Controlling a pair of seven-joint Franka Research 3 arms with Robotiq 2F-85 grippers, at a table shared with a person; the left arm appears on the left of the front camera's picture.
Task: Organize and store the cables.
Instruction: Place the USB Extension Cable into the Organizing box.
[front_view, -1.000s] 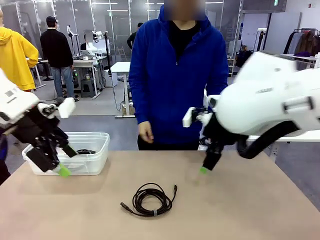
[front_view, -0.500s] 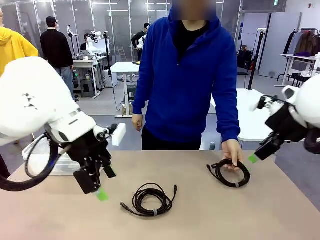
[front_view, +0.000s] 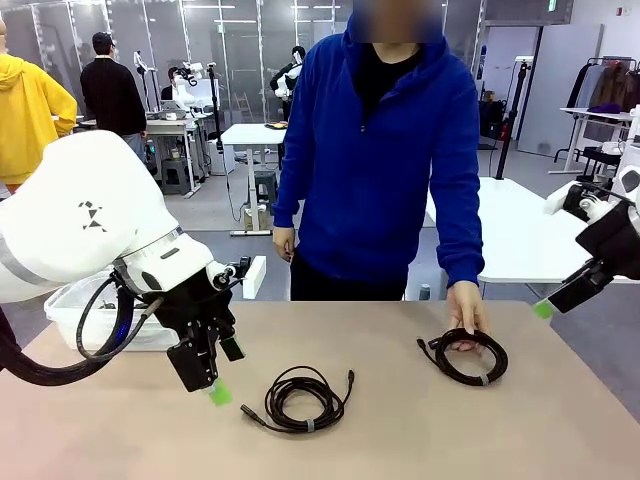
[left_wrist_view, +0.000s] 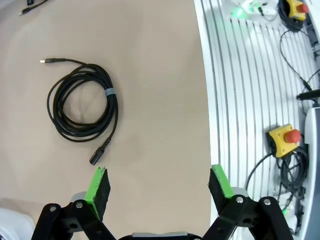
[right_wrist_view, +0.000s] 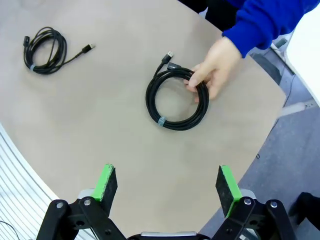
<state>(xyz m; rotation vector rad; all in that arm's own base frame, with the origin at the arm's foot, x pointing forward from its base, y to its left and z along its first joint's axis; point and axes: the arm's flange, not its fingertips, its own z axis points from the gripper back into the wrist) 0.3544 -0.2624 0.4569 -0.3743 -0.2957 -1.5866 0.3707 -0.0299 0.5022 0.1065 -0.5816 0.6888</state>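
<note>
One coiled black cable (front_view: 300, 398) lies in the middle of the table, also seen in the left wrist view (left_wrist_view: 114, 107) and, small, in the right wrist view (right_wrist_view: 61, 50). A second coiled cable (front_view: 485, 378) (right_wrist_view: 161, 121) rests at the right, with the person's hand (front_view: 465, 308) (right_wrist_view: 212, 70) on its far rim. My left gripper (front_view: 222, 375) (left_wrist_view: 157, 175) hangs open just left of the middle cable, above the table. My right gripper (front_view: 548, 305) (right_wrist_view: 167, 172) is open, raised off the table's right edge, looking down on the second cable.
A clear plastic bin (front_view: 62, 300) stands at the table's far left, mostly behind my left arm. The person in blue stands at the far edge. A ribbed white base with a yellow stop button (left_wrist_view: 284, 140) borders the table on my side.
My left arm swung from the bin toward the middle cable. My right arm drew back to the right. The person set a second cable down on the right.
</note>
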